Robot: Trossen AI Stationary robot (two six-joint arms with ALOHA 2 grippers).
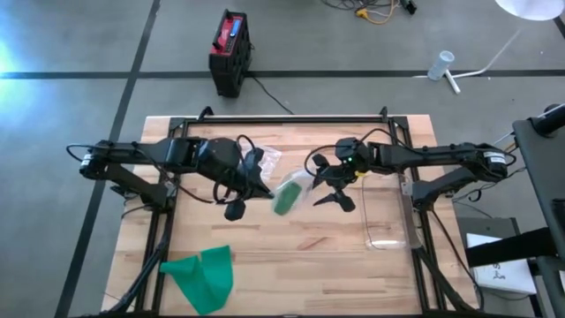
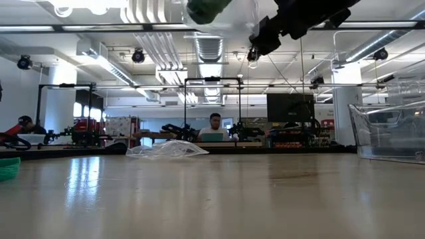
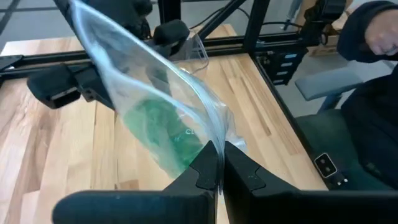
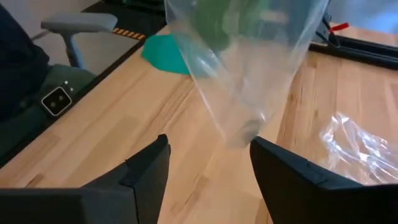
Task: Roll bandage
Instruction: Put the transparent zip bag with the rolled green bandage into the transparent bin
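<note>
A clear plastic bag (image 3: 155, 93) with a green bandage roll (image 3: 163, 138) inside hangs over the table's middle (image 1: 287, 194). My left gripper (image 3: 219, 167) is shut on it, coming from the table's left (image 1: 263, 187). My right gripper (image 4: 214, 165) is open and faces the bag from the right (image 1: 332, 183). The bag's free corner (image 4: 244, 132) hangs just before the gap between its fingers; I see no touch. A flat green bandage (image 1: 203, 276) lies on the table at the near left. My left gripper pinches the bag by an edge (image 3: 214, 140) between its two shut fingers, near the green roll. The fingers come from the table's left, slanting down. The bag is lifted clear of the table and stretches away from the fingers toward the right gripper.
A crumpled clear bag (image 1: 265, 159) lies on the table behind the grippers (image 2: 166, 149). A clear plastic bin (image 1: 388, 219) stands at the table's right (image 2: 392, 129). Bare wood lies at the near middle. A person's dark sleeve (image 3: 373, 74) shows beyond the table's near side.
</note>
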